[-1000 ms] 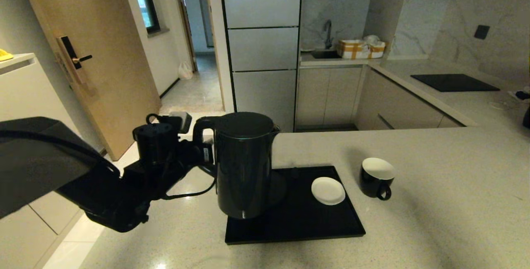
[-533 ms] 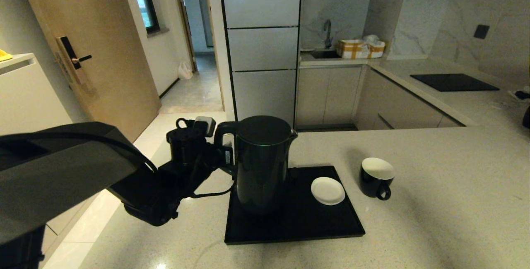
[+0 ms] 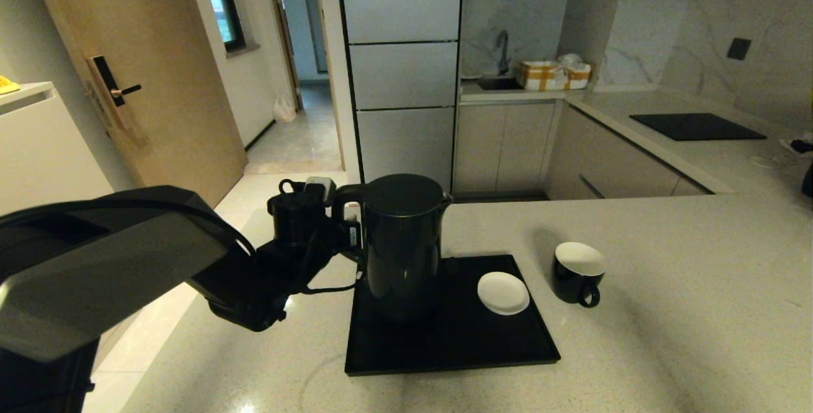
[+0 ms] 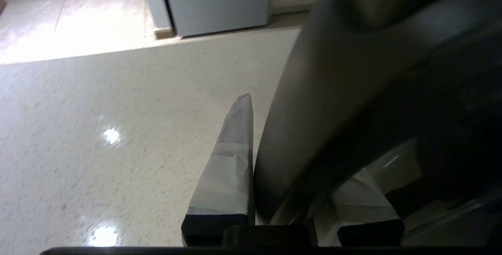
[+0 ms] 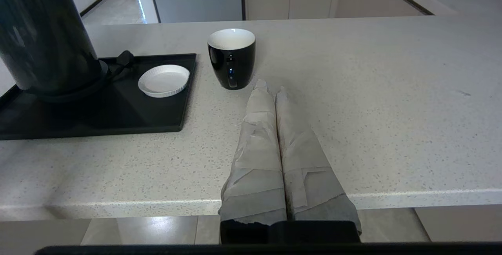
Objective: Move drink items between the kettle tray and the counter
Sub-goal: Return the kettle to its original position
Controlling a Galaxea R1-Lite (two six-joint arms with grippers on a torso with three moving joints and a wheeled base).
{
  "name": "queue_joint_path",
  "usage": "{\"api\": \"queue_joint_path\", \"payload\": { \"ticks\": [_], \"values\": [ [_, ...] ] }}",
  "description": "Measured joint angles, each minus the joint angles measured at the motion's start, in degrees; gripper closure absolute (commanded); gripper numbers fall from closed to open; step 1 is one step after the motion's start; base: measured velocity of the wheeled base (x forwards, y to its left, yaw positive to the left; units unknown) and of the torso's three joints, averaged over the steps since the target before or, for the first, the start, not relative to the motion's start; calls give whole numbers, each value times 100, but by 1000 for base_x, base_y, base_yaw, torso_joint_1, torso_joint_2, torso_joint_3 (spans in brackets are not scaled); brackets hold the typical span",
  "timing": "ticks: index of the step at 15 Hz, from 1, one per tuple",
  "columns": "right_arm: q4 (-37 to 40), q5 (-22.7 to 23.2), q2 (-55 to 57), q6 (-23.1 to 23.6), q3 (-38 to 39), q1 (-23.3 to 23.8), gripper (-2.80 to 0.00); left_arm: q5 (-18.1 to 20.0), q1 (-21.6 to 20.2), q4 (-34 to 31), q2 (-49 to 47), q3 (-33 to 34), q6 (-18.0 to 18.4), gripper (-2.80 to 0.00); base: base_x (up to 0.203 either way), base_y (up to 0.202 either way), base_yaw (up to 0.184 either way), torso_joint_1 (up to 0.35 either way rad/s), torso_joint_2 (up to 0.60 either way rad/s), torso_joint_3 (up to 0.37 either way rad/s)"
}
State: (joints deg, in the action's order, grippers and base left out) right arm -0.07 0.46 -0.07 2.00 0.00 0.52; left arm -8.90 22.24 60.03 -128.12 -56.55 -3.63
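Counter (image 3: 667, 311): beige speckled stone.
My left fingers (image 4: 231, 161): clenched on the kettle (image 3: 401, 241) handle, over the tray (image 3: 508, 343).
My right fingers (image 5: 270, 137): pressed together, empty, cup (image 5: 231, 57) just ahead.

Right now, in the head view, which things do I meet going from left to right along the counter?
Left gripper on the handle → tall glossy black electric kettle → small white saucer → small black cup, white inside.
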Motion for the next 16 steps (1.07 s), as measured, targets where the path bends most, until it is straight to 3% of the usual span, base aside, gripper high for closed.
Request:
{"api": "queue_joint_path", "payload": {
  "ticks": [6,8,10,16],
  "values": [
    [-2,5,0,-2,0,2,0,-5,-7,123,-80,398,20,0,0,0,0,0,0,0],
    [0,2,0,-1,0,2,0,5,-11,97,-5,446,293,0,0,0,0,0,0,0],
    [0,5,0,-2,0,2,0,19,-22,-6,85,386,511,0,0,0,0,0,0,0],
    [0,5,0,-2,0,2,0,22,-57,-599,270,-23,556,0,0,0,0,0,0,0]
  ]
}}
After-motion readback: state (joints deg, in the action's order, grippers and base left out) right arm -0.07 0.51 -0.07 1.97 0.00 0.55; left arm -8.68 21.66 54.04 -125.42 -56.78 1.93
